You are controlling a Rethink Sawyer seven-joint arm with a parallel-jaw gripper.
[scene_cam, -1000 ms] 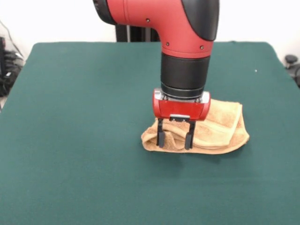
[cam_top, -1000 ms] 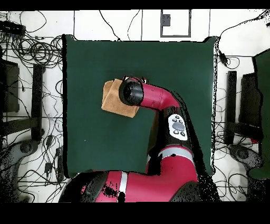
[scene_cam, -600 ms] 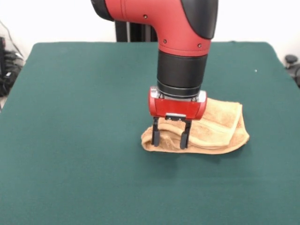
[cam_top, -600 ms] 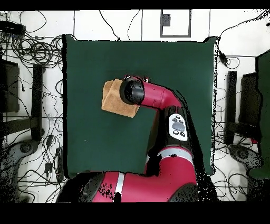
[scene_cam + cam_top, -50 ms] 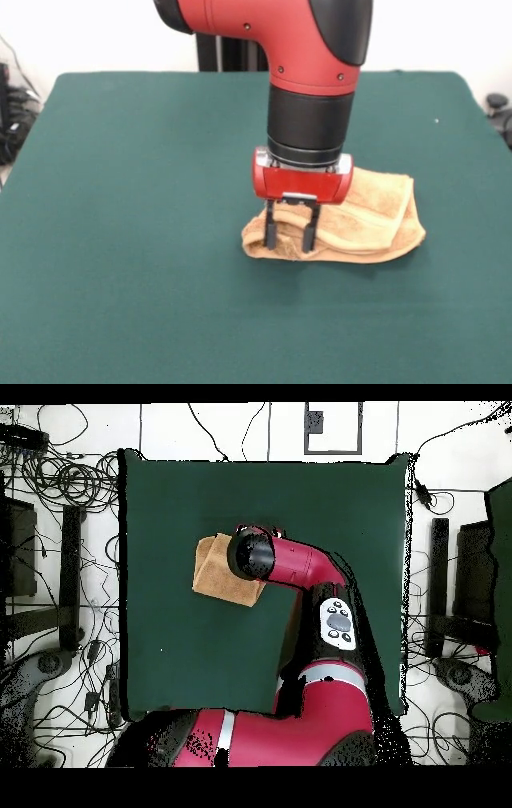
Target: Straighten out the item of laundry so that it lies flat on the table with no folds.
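The item of laundry (image 5: 376, 212), an orange-tan towel, lies bunched in thick folds right of the middle of the green table (image 5: 128, 160). My gripper (image 5: 289, 238) points straight down onto the towel's left front part. Its black fingers (image 5: 270, 232) are drawn in on a raised fold and press down to the cloth. In the overhead view the towel (image 5: 212, 572) shows as a small folded rectangle on the table (image 5: 330, 504), and the arm's wrist (image 5: 250, 556) covers its right part and hides the gripper.
Green table cover spreads wide on every side of the towel. Cables and equipment (image 5: 60, 484) lie on the floor beyond the table's edges in the overhead view.
The gripper shifted slightly left over the towel and its fingers drew closer together around the fold. The towel's outline has not moved.
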